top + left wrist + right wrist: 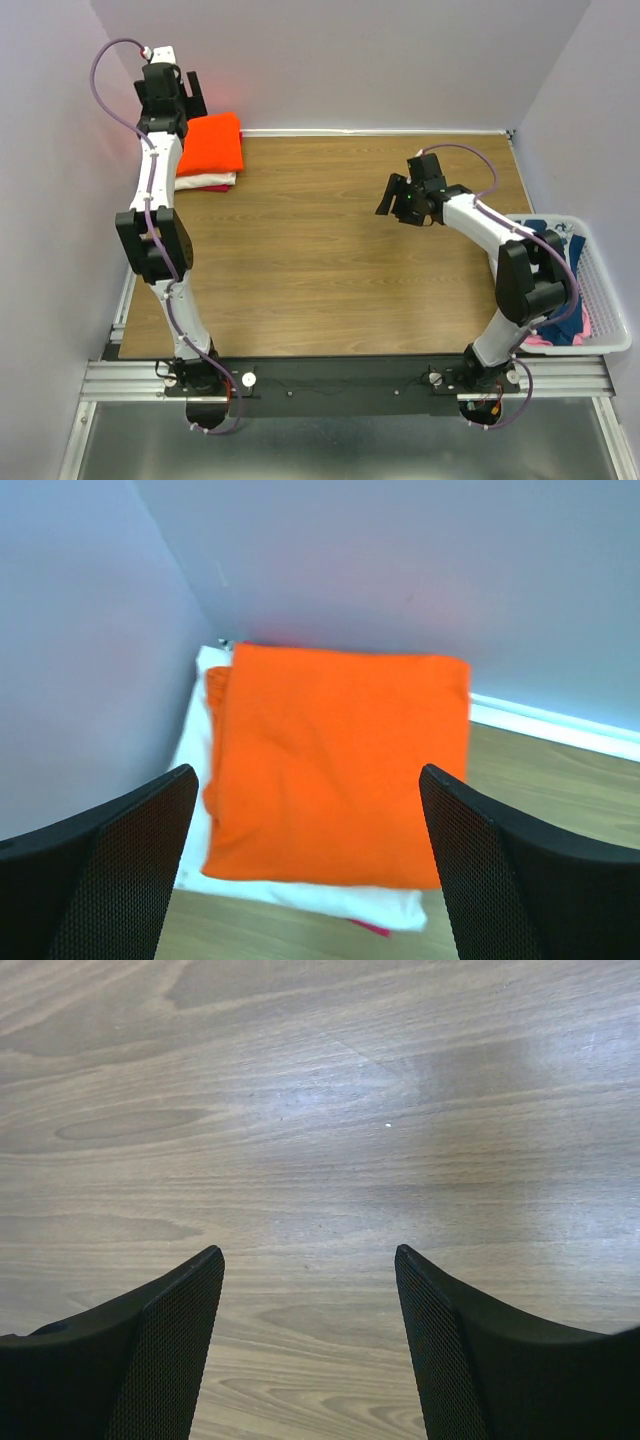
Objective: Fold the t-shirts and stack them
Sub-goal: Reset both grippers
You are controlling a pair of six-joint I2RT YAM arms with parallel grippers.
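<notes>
Orange t-shirt (340,765) folded atop cream t-shirt (330,900); left hand (308,780) agape.

The left arm (160,165) and right arm (480,222) were made of white links and black joints, with purple cables (94,75) attached.

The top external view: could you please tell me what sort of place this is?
Likely a robotics lab cell: a wood-grain table enclosed by plain walls, a metal mounting rail along its near edge, and a white basket beside it.

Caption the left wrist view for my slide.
Open left gripper facing a folded orange t-shirt stacked on a white t-shirt.
</notes>
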